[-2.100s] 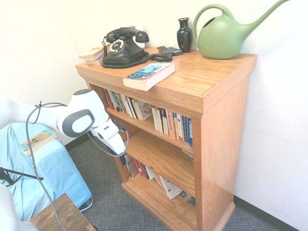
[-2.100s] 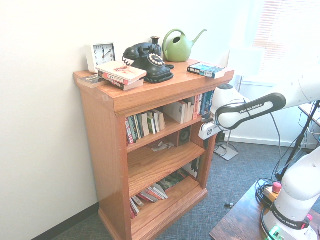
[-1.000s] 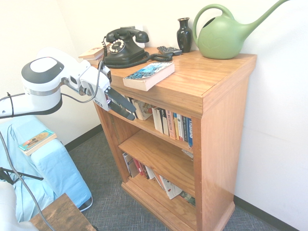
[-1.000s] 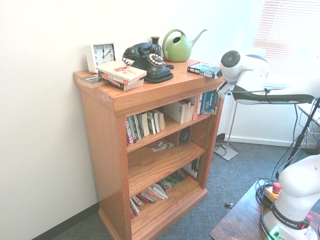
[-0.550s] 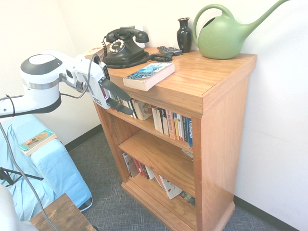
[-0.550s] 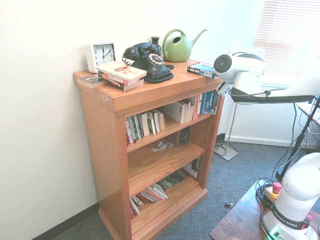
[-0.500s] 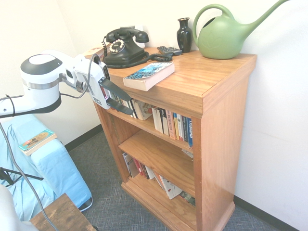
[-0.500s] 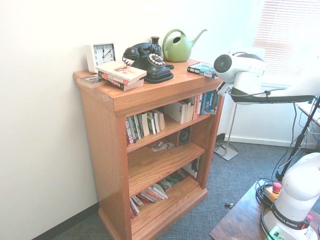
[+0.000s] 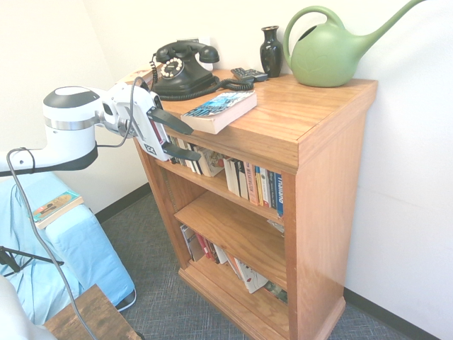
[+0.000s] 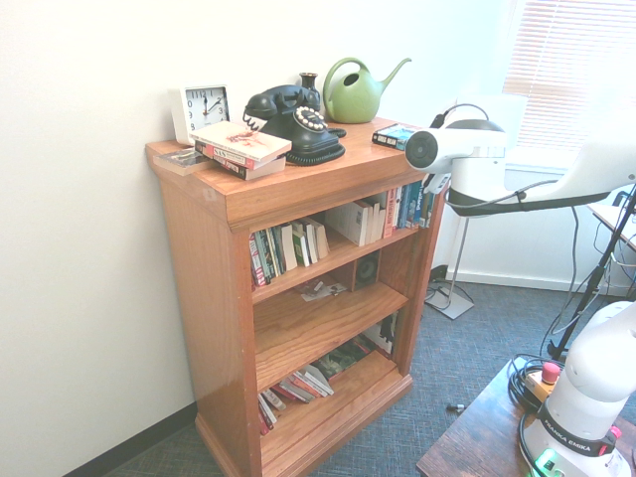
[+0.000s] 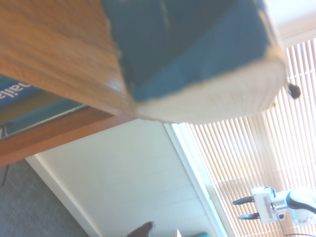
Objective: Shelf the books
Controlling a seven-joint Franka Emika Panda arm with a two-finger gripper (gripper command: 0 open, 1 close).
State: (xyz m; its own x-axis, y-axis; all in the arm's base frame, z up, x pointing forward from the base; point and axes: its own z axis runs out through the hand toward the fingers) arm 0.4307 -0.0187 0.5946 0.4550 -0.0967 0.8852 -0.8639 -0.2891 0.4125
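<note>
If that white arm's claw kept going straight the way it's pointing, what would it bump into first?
Most likely the thick blue-covered paperback lying flat on the orange-brown wooden bookcase: the open gripper points almost level at its overhanging end, though depth is hard to judge.

book (image 11: 187, 44): blue cover, pale page edges | on shelf (image 11: 54, 64) top | blinds (image 11: 256, 163) behind

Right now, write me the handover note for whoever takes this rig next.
Gripper: open, empty, pointing roughly level at the front edge of the bookcase top, just short of the book.
Thick blue paperback: lying flat on the bookcase top, its corner jutting over the front edge, beside the black telephone.
Done: nothing shelved yet.
Left: grasp the paperback, then stand it among the books on the upper tier.
</note>
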